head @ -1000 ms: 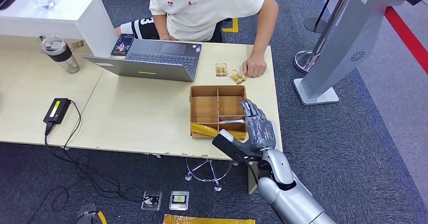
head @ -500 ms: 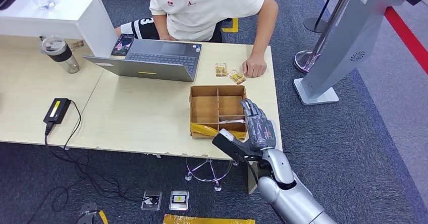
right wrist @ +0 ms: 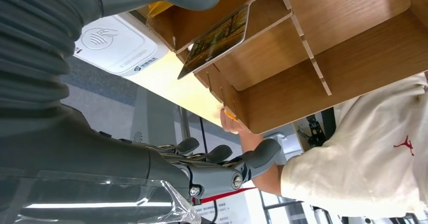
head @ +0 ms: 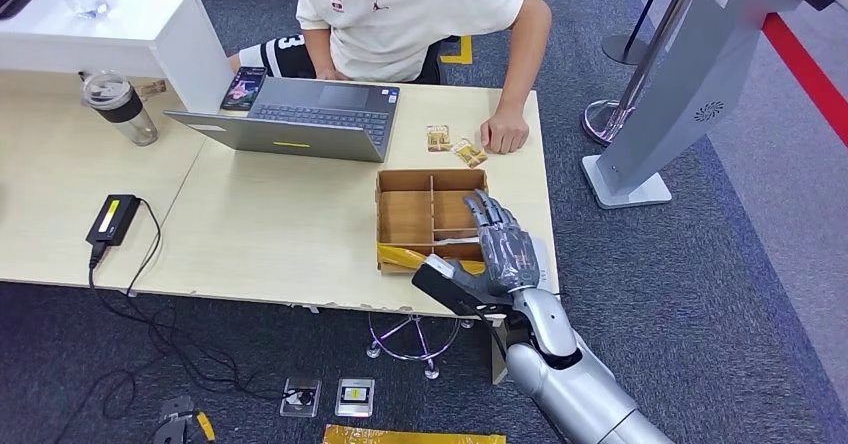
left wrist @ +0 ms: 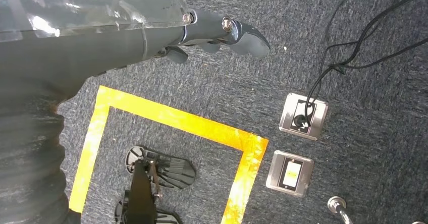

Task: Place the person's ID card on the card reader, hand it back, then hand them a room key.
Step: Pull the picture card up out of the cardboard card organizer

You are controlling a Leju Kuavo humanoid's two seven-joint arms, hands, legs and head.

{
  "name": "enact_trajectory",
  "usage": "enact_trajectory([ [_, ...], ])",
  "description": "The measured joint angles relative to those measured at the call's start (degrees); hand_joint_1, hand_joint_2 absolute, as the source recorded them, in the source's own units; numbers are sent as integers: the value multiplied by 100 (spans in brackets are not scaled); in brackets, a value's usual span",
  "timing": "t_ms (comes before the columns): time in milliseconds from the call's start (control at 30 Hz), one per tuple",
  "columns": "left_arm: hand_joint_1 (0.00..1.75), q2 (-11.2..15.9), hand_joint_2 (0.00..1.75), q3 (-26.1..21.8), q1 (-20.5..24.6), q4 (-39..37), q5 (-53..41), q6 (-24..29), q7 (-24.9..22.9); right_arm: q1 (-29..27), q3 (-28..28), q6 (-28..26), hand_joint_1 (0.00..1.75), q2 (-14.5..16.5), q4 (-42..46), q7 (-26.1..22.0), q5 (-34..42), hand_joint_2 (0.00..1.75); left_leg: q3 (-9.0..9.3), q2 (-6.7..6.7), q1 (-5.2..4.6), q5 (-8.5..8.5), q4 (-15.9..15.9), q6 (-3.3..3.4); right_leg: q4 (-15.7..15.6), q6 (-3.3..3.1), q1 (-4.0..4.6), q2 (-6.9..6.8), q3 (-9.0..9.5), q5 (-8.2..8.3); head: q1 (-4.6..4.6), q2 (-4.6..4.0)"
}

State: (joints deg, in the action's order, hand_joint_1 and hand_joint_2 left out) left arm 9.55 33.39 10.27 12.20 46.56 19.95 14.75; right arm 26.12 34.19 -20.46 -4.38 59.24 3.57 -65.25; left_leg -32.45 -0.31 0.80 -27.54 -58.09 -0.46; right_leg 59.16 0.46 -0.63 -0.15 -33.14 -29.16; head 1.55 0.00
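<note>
A wooden divided box (head: 430, 173) stands near the table's right front corner. One card (head: 458, 237) leans inside a near compartment, a picture card (right wrist: 217, 35) propped on a divider. My right hand (head: 498, 249) hovers over the box's near right part with fingers spread and grips nothing; its thumb and fingers lie on either side of that card without touching it. The white card reader (right wrist: 113, 42) lies on the table beside the box. Two small gold cards (head: 438, 138) rest by the person's hand (head: 505, 130). My left hand (left wrist: 222, 32) hangs over the floor, holding nothing.
A person in a white shirt (head: 410, 9) sits across the table behind an open laptop (head: 300, 116). A lidded cup (head: 120, 107) and a power adapter (head: 112, 217) are at the left. A grey kiosk stand (head: 680, 84) rises to the right of the table.
My right hand has shifted left and forward, from the box's right edge to over its near right compartments. The person and the cards have not moved.
</note>
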Motion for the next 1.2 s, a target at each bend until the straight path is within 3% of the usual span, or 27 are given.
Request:
enact_trajectory([
  [767,0,-7,175,1,71,2,-41,2,-49,406,174,-118,57,385,-1101,-144,-118,175,0,0,0,0,0,0,0,0,0,0,0,0,1,0],
  [1200,0,-3,175,3,71,2,-80,-4,-70,553,187,-291,91,391,-1520,-296,28,175,1,0,0,0,0,0,0,0,0,2,-2,0,1,0],
])
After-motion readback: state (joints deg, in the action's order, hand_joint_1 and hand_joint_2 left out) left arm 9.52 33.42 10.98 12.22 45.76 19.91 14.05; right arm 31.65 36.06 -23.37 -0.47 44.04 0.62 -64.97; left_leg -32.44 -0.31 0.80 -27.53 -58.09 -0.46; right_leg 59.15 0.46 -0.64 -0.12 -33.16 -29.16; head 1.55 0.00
